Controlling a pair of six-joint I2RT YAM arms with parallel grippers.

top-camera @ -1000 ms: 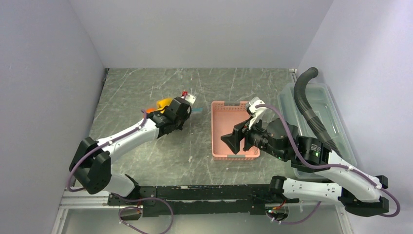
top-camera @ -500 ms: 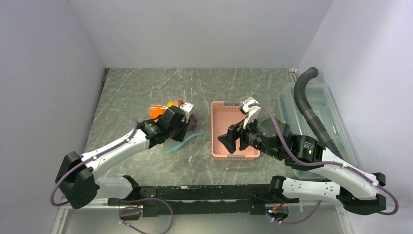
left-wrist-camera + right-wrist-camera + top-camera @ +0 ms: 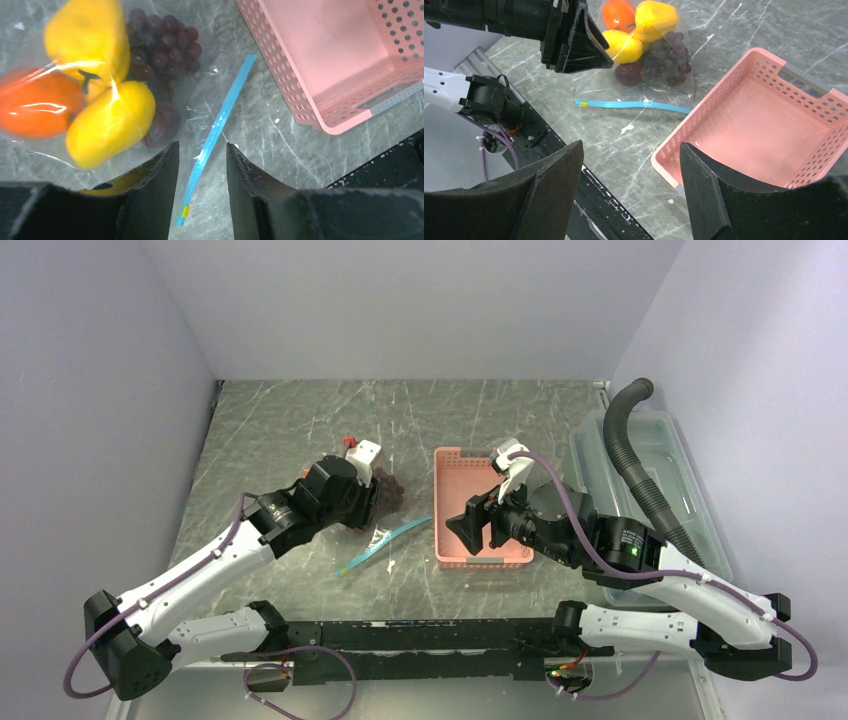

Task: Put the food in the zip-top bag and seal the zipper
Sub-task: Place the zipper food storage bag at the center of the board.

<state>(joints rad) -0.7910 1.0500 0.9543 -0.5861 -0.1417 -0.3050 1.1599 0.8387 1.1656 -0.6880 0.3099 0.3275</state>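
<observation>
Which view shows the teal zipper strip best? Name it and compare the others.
Left wrist: the zipper appears large and sharp, visible end to end, with nothing in front of it. The right wrist view also shows its whole length, but smaller. The top external view gives only a thin, small teal curve.

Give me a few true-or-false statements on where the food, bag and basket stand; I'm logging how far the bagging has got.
1. The food lies inside the zip-top bag. True.
2. The pink basket stands to the right of the zip-top bag in the top view. True.
3. The left gripper clamps the zipper. False: the left gripper hangs open above the zipper, holding nothing.
4. The grapes sit in the pink basket. False: the grapes are in the zip-top bag; nothing shows in the pink basket.
5. The right gripper holds the orange fruit. False: the right gripper is open and empty; the orange fruit is in the zip-top bag.
</observation>
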